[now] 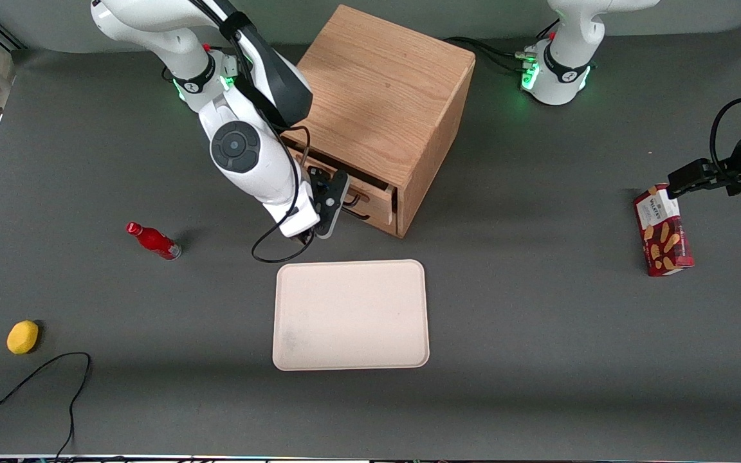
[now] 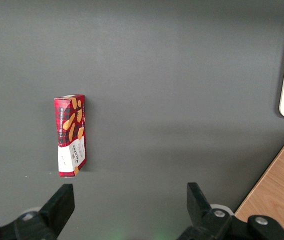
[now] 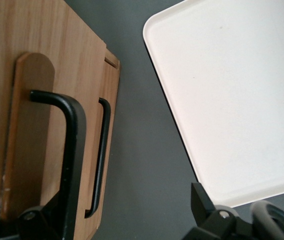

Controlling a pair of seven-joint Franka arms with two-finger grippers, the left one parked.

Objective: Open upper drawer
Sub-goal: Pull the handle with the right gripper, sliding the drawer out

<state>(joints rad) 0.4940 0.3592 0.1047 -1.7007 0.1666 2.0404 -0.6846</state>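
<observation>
- Gripper [image 1: 337, 204] at the cabinet [image 1: 383, 96] front, fingers apart, one finger [image 3: 46, 217] against the handle [image 3: 66, 150], ready to pull.
- Upper drawer [image 1: 370, 193] slightly out, facing the tray [image 1: 351, 315].

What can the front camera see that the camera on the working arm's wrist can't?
Only the front view shows the red bottle, yellow lemon, cookie box and the cabinet's top. Only the right wrist view shows both black handles close up, the upper drawer's handle nearest. Both show the cream tray and the gripper, open at the upper drawer, which is pulled out a little.
</observation>
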